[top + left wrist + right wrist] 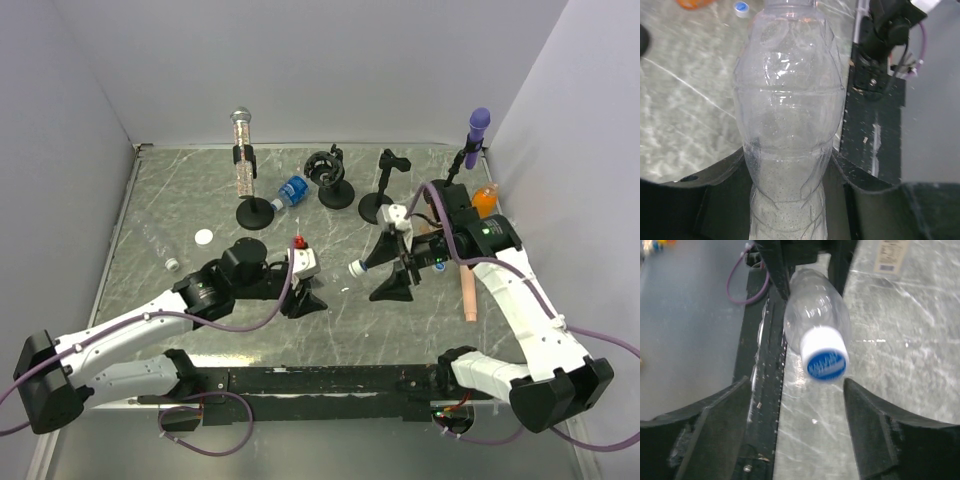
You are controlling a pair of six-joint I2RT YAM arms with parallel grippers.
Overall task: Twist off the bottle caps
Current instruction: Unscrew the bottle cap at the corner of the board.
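Closest to the lens, the left gripper (787,155) is clamped on the lower body of a clear bottle (790,90). It holds the bottle sideways over the near middle of the table (180,190), with the neck pointing right. The blue-topped cap (825,357) sits on the neck and faces the right gripper (797,382), whose fingers (715,430) stand apart on either side of the cap without touching it. I judge that the cap is not yet off. To do this step well, the right fingers should move forward until the pads cover the cap's side, close squarely, then turn. Meanwhile the left grip must stop the thin body from twisting or crushing.

Around them, from the left, lie a faint clear bottle and a loose white cap (204,237). Farther back are a silver microphone (242,140), a blue-labelled bottle (292,190), a clip stand (332,180), a bare stand (383,190), a purple microphone (479,122) and an orange bottle (485,200). The bare stand is just behind the right wrist and could be knocked.
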